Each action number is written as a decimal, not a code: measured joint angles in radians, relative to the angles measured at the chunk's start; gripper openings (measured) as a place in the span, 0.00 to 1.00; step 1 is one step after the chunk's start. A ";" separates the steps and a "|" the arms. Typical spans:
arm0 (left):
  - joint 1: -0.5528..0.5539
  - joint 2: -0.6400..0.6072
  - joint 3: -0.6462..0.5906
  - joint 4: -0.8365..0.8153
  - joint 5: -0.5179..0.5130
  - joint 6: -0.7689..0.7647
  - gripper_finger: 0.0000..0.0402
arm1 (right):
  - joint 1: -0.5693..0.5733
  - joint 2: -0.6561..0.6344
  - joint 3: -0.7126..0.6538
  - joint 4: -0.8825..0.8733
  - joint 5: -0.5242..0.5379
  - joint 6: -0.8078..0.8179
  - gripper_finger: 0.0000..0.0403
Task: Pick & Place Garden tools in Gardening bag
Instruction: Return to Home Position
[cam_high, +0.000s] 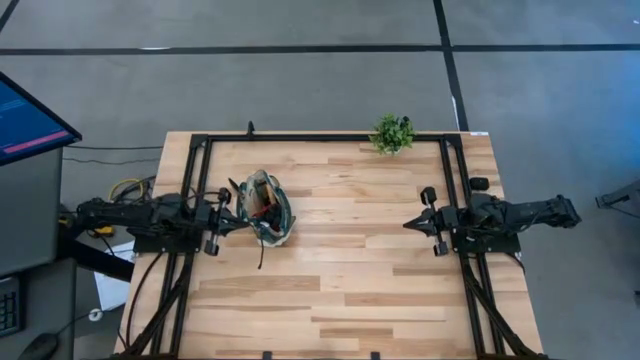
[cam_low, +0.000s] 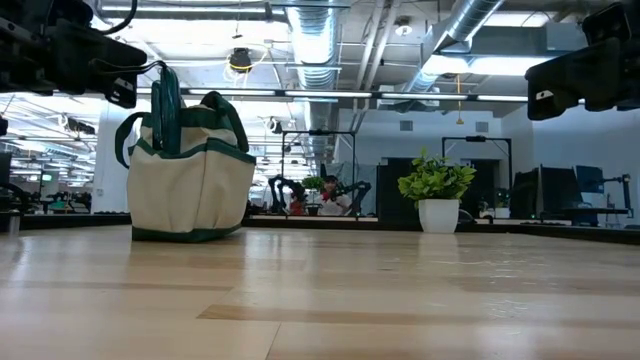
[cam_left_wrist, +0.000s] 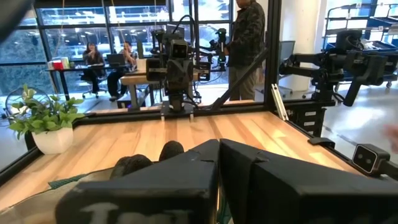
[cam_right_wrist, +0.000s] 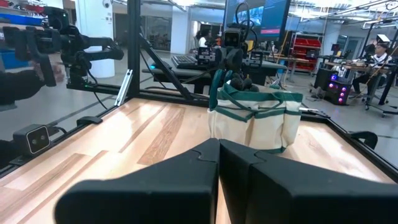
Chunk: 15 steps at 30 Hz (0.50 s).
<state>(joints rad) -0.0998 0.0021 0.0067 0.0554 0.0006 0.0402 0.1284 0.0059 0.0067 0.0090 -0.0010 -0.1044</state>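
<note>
The tan gardening bag (cam_high: 268, 208) with dark green trim stands upright on its base at the table's left centre; it also shows in the low view (cam_low: 190, 175) and in the right wrist view (cam_right_wrist: 255, 118). Tools sit inside it: wooden and red parts (cam_high: 262, 196) show from above, and two dark handle ends (cam_left_wrist: 149, 160) stick up. My left gripper (cam_high: 238, 222) is shut and empty at the bag's left rim, raised above the table. My right gripper (cam_high: 408, 225) is shut and empty at the table's right, pointing at the bag.
A small green plant in a white pot (cam_high: 392, 132) stands at the far edge, right of centre. A black frame (cam_high: 330, 137) runs around the table. A monitor (cam_high: 25, 120) stands off the left side. A person (cam_left_wrist: 249, 43) stands beyond the table. Bare wood lies between the bag and my right gripper.
</note>
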 joint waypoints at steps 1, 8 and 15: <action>0.000 0.000 0.000 0.001 0.000 0.000 0.01 | 0.000 0.000 0.000 0.000 0.000 0.000 0.00; 0.000 0.000 0.000 0.008 0.000 0.000 0.01 | 0.000 0.000 0.000 0.000 0.000 0.000 0.00; 0.000 0.000 0.000 0.015 0.000 0.000 0.01 | 0.000 0.000 0.000 0.000 0.000 0.000 0.00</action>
<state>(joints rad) -0.0996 0.0025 0.0067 0.0700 0.0006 0.0402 0.1284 0.0059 0.0063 0.0086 -0.0010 -0.1043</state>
